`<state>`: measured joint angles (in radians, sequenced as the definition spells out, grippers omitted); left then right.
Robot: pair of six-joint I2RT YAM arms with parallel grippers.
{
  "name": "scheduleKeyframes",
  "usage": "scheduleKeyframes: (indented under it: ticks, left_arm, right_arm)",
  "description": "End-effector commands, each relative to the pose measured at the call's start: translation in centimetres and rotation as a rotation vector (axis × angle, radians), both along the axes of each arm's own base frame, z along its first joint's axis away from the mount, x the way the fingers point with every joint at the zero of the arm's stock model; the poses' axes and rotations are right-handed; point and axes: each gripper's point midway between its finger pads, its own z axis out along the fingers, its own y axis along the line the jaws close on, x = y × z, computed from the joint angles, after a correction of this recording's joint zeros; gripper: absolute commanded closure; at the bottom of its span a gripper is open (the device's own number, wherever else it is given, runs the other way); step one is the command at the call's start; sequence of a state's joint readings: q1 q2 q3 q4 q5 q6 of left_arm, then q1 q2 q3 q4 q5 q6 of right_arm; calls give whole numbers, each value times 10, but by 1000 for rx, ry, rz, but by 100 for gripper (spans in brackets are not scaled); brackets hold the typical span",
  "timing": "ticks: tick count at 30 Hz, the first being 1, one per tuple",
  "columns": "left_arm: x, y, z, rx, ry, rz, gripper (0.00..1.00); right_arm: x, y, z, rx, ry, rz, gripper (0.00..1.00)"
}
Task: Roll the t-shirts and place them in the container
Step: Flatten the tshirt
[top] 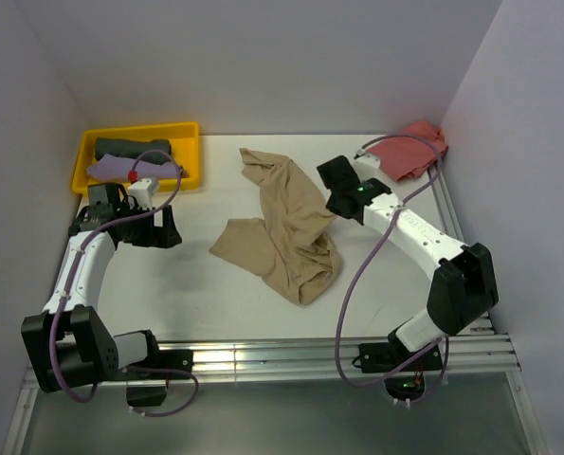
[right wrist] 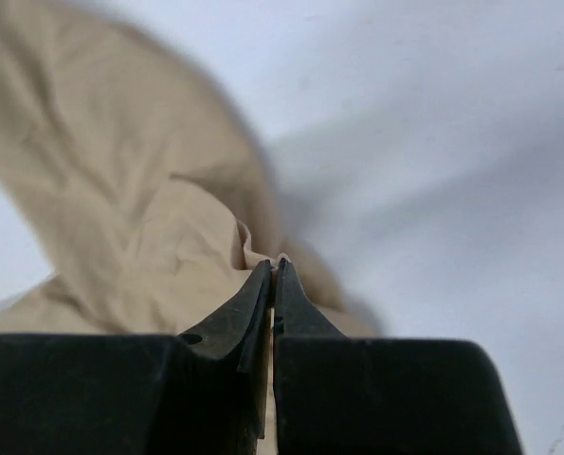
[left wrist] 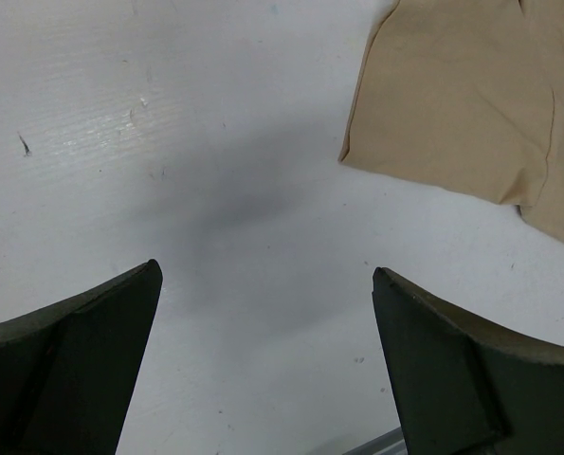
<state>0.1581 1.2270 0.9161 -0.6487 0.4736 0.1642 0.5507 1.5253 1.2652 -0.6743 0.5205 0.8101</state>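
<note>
White surface (top: 215, 303), pale grey-lilac walls (top: 263, 57) on three sides, aluminium rail (top: 291, 355) along the near edge.

Tees:
- tan t-shirt (top: 286, 232): crumpled mid-surface, slightly right of centre. One lobe runs toward the far edge, a flatter flap spreads out to the left, and the bulk is bunched toward the near side.
- salmon-red t-shirt (top: 416, 147): heaped in the far right corner, against the wall.
- dark grey-green t-shirt (top: 132, 147): looks rolled, lying inside the yellow tray (top: 139, 128) at the far left corner.
- lilac t-shirt (top: 111, 169): same tray, on the near side of the grey-green one and touching it.

Right jaws: together, clamped on a fold of the tan t-shirt (right wrist: 120, 190) at its right edge, on the far half of the garment. In the wrist view a sliver of cloth is pinched right at the tips. The rest fans out to the left, with the upper part blurred.

Left jaws: wide apart, over bare surface by the left edge, just on the near side of the tray. Between them the wrist view shows only white surface and a soft shadow. A corner of the tan t-shirt (left wrist: 452, 104) lies flat at upper right there, well apart from both tips.

Purple cable (top: 357, 275) loops off the right arm down to the near edge.
</note>
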Motion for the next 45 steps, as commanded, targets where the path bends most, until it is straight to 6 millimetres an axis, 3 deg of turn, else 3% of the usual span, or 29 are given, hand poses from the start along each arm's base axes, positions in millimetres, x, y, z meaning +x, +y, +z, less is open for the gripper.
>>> scheduleKeyframes:
  ticks: [1, 3, 10, 16, 20, 25, 26, 29, 30, 31, 32, 36, 37, 40, 41, 43, 44, 45]
  left_arm:
    - [0, -2, 5, 0, -22, -31, 1]
    - [0, -2, 4, 1, -18, -39, 1]
    - [-3, -1, 3, 20, -19, -53, 1]
    - [-6, 2, 4, 47, -28, -59, 1]
    - [-9, 5, 1, 67, -29, -66, 2]
    - [-11, 2, -4, 58, -12, -83, 8]
    - [-11, 3, -5, 57, -6, -86, 9]
    - [-11, 3, -7, 62, -4, -93, 14]
    - [-11, 3, -7, 61, -5, -90, 16]
    - [-11, 3, -8, 60, -1, -92, 16]
    - [-10, 2, -9, 54, 2, -94, 16]
    - [-10, -1, -10, 38, 10, -96, 17]
    - [-9, -1, -9, 34, 11, -96, 17]
    - [-7, -3, -8, 31, 8, -99, 18]
    - [-6, -3, -7, 31, 4, -98, 18]
    - [-5, -3, -6, 33, 7, -98, 19]
    - [-4, -3, -4, 33, 2, -98, 19]
    - [-3, -4, -4, 35, 1, -101, 20]
  right_arm:
    - [2, -45, 10, -6, -26, -107, 100]
    - [6, -71, 13, -13, -29, -174, 100]
    - [17, -131, 30, -55, -33, -296, 100]
    - [14, -179, 25, -88, 7, -412, 100]
    - [5, -204, 24, -69, 0, -475, 100]
    - [7, -211, 20, -92, 26, -482, 97]
    - [7, -219, 20, -91, 28, -501, 94]
    - [7, -220, 19, -75, 41, -499, 60]
    - [7, -215, 19, -62, 33, -490, 43]
    - [7, -212, 21, -57, 22, -483, 38]
    - [6, -211, 22, -60, 13, -482, 35]
    - [3, -166, 26, -64, -10, -420, 32]
    - [1, -139, 24, -63, -6, -358, 32]
    - [-1, -84, 12, -7, -14, -259, 39]
    - [-5, -50, 8, 9, -17, -172, 41]
    - [-13, -13, -6, 35, 3, -115, 44]
    - [-25, 16, -10, 34, 12, -48, 44]
    - [-29, 29, -19, 36, 25, -45, 45]
